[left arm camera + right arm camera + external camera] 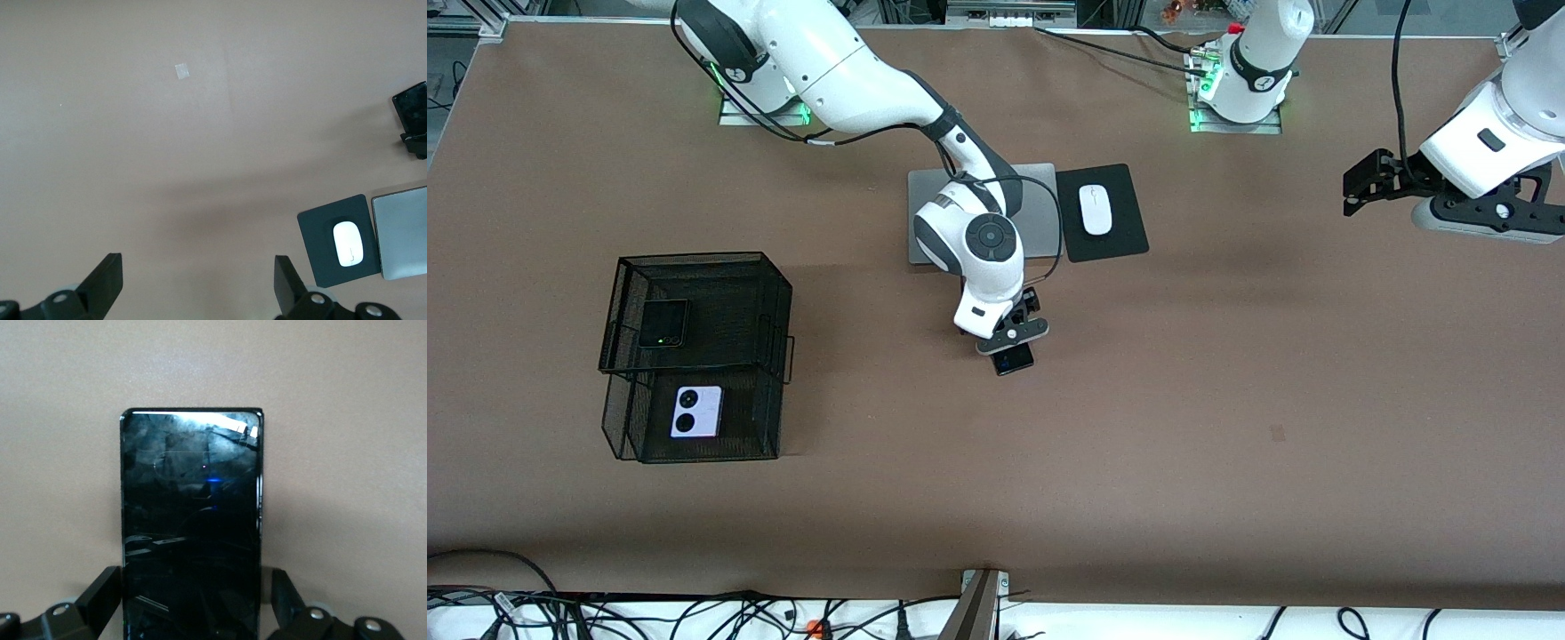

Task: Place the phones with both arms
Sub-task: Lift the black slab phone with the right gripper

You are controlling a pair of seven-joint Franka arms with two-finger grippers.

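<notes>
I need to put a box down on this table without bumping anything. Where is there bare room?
Widest bare stretch: the table toward the left arm's end, nearer the camera than the mouse pad, under the left gripper. Also the strip along the camera edge. Crowded: around the mesh basket, and mid-table, where the right gripper straddles the long phone by the laptop.

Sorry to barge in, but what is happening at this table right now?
Phones are being sorted into a two-tier black mesh basket. A squarish black phone lies in its upper tier and a lavender-white phone in the lower one. The right gripper is down at the long black phone mid-table, nearer the camera than the grey laptop; its open fingers straddle the phone without pinching it. The left gripper hangs open over bare table at the left arm's end, waiting.
</notes>
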